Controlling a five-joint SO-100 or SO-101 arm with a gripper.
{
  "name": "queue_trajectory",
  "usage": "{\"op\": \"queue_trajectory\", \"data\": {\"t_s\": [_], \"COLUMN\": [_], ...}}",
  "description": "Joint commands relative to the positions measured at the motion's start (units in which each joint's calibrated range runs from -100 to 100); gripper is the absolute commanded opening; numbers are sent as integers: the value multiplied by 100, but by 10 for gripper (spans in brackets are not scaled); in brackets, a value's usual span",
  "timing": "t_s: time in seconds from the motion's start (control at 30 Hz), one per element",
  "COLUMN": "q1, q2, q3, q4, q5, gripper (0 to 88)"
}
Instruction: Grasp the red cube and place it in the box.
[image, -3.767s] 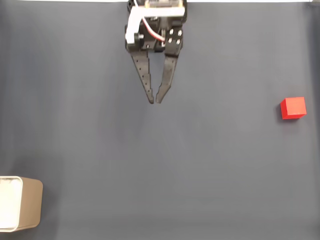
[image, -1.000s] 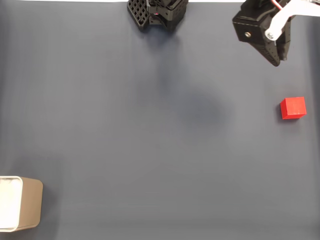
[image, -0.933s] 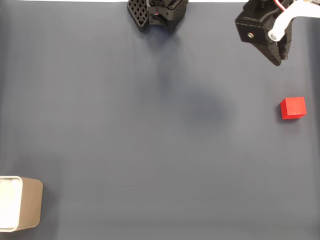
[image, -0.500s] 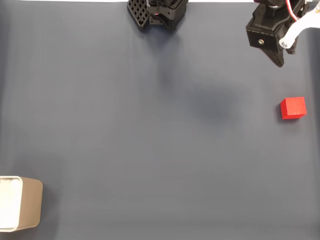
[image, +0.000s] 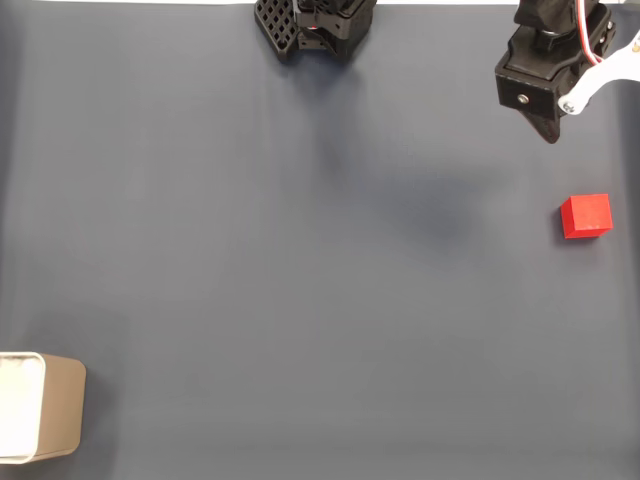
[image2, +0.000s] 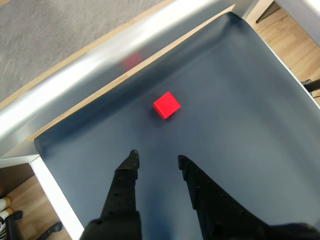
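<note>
Overhead, the fixed view shows a dark blue-grey table mat (image: 300, 280) filling nearly the whole frame, with a thin white strip along the top edge. Most of the mat is bare: a wide stretch of open surface runs from the left side across the middle to the right. The black arm base (image: 315, 25) sits at the top centre edge.

Small bright red plain-faced cube (image: 586, 216) lies flat on the mat close to the right edge of the fixed view, about mid-height. Small beige rounded-corner box with white interior (image: 40, 407) stands in the bottom left corner, partly cut by the left edge, well apart from the cube.

Black two-finger claw (image: 548, 130) hangs in the upper right of the fixed view, its tip pointing down the picture toward the cube; it is above and slightly left of the cube, near but not touching. From this angle the fingers overlap and their spread cannot be read.

Wrist view settles it: the claw (image2: 156, 159) is parted, nothing between the fingers, with bare mat visible in the gap. The cube (image2: 166, 105) sits ahead of the fingertips, roughly in line with the gap, clear of both tips. Just beyond the cube the mat curls up against a pale metal rail (image2: 100, 65), with a grey carpet-like surface outside it. Room past the cube is tight; a white frame edge (image2: 55, 200) borders the mat at lower left.
</note>
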Motion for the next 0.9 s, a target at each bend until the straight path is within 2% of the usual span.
{"op": "queue_trajectory", "data": {"t_s": [0.0,0.4,0.87], "q1": [-7,49,85], "q2": [18,295,798], "q3": [-282,-154,211], "q4": [-205,-803,-1582], "q5": [-59,-137,63], "gripper": [231,294,356]}}
